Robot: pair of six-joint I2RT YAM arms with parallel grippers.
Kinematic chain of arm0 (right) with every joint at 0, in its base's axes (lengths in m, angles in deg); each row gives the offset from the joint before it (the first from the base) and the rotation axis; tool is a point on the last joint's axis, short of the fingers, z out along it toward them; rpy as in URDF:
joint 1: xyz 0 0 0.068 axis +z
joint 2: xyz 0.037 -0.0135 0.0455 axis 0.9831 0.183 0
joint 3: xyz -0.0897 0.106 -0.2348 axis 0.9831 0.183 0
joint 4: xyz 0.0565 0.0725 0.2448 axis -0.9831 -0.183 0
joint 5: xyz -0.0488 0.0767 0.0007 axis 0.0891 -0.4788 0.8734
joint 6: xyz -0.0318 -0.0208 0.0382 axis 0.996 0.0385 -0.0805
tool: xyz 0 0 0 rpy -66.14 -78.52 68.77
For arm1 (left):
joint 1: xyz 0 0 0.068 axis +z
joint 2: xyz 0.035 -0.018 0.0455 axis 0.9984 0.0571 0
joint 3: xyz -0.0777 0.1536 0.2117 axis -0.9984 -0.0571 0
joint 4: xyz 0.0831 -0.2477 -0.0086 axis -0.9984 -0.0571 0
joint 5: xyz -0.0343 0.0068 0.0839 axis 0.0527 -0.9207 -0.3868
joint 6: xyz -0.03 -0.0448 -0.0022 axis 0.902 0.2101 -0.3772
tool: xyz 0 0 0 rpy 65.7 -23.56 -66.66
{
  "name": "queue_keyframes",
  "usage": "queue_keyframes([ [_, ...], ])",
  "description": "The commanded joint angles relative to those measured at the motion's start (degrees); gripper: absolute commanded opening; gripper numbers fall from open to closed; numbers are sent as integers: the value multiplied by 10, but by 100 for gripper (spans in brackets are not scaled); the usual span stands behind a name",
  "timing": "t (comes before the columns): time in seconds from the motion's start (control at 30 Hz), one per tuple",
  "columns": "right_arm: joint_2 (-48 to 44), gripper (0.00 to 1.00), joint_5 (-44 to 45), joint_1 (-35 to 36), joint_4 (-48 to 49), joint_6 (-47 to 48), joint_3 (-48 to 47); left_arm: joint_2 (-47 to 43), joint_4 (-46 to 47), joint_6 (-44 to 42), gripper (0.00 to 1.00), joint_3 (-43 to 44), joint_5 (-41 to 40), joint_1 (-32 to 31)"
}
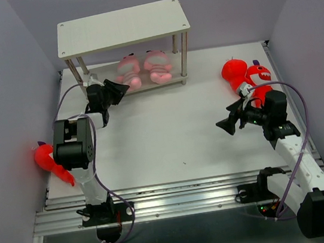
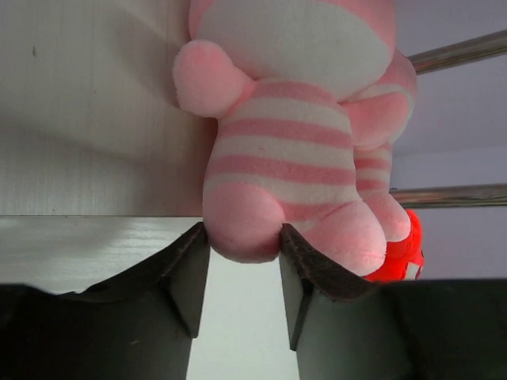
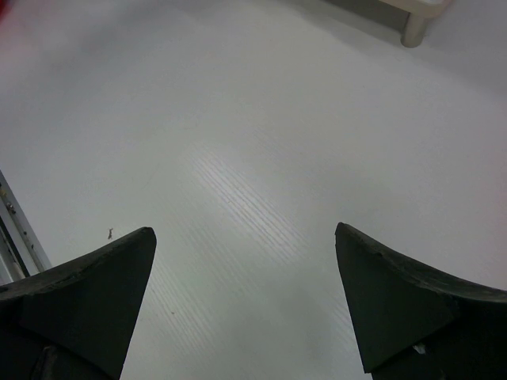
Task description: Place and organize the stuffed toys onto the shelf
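Two pink striped stuffed toys [image 1: 128, 70] [image 1: 158, 66] sit side by side on the lower board of the shelf [image 1: 121, 27]. My left gripper [image 1: 122, 89] reaches in from the left, and its fingertips [image 2: 242, 229] press both sides of the left pink toy's [image 2: 277, 150] foot. Two red sharks [image 1: 234, 70] [image 1: 258, 77] lie on the table at the right, just behind my right arm. A third red shark [image 1: 47, 160] lies against the left wall beside the left arm. My right gripper [image 1: 223, 126] [image 3: 245, 233] hangs open over bare table, holding nothing.
The shelf's top board carries nothing. Thin metal legs [image 2: 459, 51] stand close around the pink toys, and one shelf foot [image 3: 413, 32] shows in the right wrist view. Grey walls close in the table on three sides; a metal rail [image 1: 179, 200] runs along the near edge.
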Motion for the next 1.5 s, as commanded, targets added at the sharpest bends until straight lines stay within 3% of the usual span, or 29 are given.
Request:
queue_keyframes([
  [0.0, -9, 100, -7, -9, 11, 9, -1, 2, 19, 2, 46, 29, 7, 4],
  [0.1, -8, 100, -7, -9, 11, 10, -1, 0, 19, -7, 19, 33, 12, 4],
  [0.23, -9, 100, -7, -9, 12, 10, 0, -16, 18, -30, 1, 31, 11, 5],
  [0.43, -11, 100, -7, -9, 11, 10, -1, -55, -9, -78, 0, 28, -6, 4],
  [0.77, -10, 100, -7, -9, 11, 11, -2, -101, -46, -89, 0, 24, -88, -9],
  [0.97, -11, 100, -8, -9, 10, 11, -1, -85, -77, -115, 0, 58, -121, -37],
  [1.47, -17, 100, -11, -14, 11, 12, 0, -25, -204, -278, 0, 160, -192, -85],
])
